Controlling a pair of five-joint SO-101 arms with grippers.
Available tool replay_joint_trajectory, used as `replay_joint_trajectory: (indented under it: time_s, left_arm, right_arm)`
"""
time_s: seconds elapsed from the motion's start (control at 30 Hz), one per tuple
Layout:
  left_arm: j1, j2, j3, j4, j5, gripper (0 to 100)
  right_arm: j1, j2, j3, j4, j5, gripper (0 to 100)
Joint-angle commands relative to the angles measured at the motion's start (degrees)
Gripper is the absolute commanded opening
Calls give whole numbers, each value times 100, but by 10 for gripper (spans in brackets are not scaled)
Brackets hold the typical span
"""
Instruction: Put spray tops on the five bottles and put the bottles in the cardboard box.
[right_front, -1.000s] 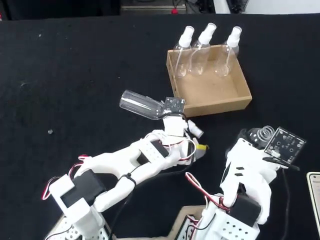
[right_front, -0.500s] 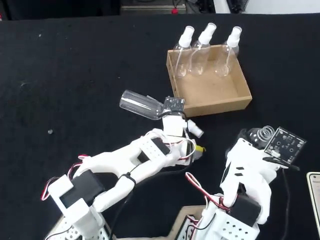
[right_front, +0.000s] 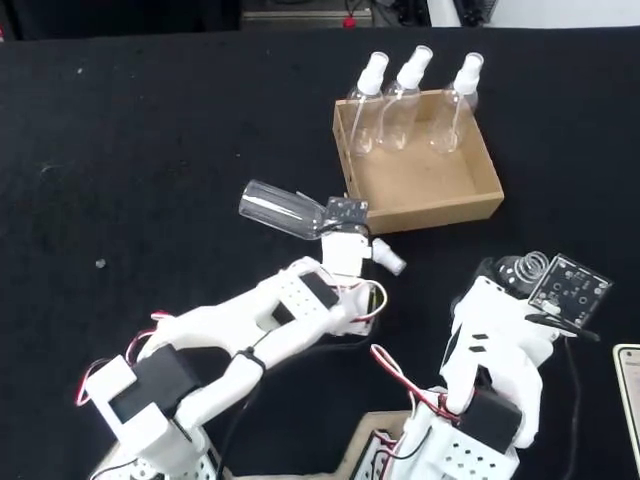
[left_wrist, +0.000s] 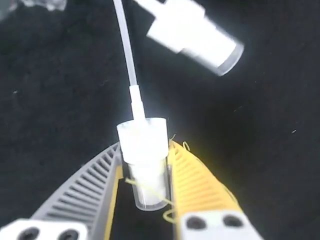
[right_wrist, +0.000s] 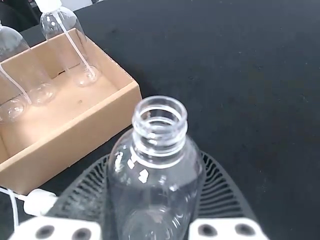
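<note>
Three bottles with spray tops (right_front: 402, 95) stand along the far wall of the cardboard box (right_front: 430, 205). A fourth clear bottle (right_front: 280, 208), uncapped, lies on its side left of the box. My left gripper (right_front: 368, 298) is shut on a white spray top (left_wrist: 144, 150), whose thin tube (left_wrist: 126, 50) points away from the fingers. Another spray top (right_front: 388, 260) (left_wrist: 195, 35) lies loose on the cloth just beyond it. At the near right, my right gripper (right_wrist: 156, 200) is shut on an upright open-necked bottle (right_wrist: 159, 150) (right_front: 522, 268).
The black cloth (right_front: 150, 120) covers the whole table. The near half of the box floor (right_front: 425, 180) is bare cardboard. A light object (right_front: 630, 375) sits at the right edge, and the arm bases (right_front: 400, 450) crowd the near edge.
My left gripper has moved left and a little back and just closed on the spray top, lying lower beside the loose spray top. The right arm and its bottle have kept still.
</note>
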Motion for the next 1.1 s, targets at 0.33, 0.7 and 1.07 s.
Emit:
replay_joint_trajectory:
  time_s: [0.33,0.7,1.07]
  left_arm:
    - [-1305,-466,180,1855,-1688,72]
    - [-1385,-2444,251,4765,-3956,72]
    - [-1851,-3007,189,4774,-5758,72]
  right_arm:
    - [88,-541,-31,-211,-62,77]
    - [88,-541,-31,-211,-62,77]
    - [79,-541,-31,-211,-62,77]
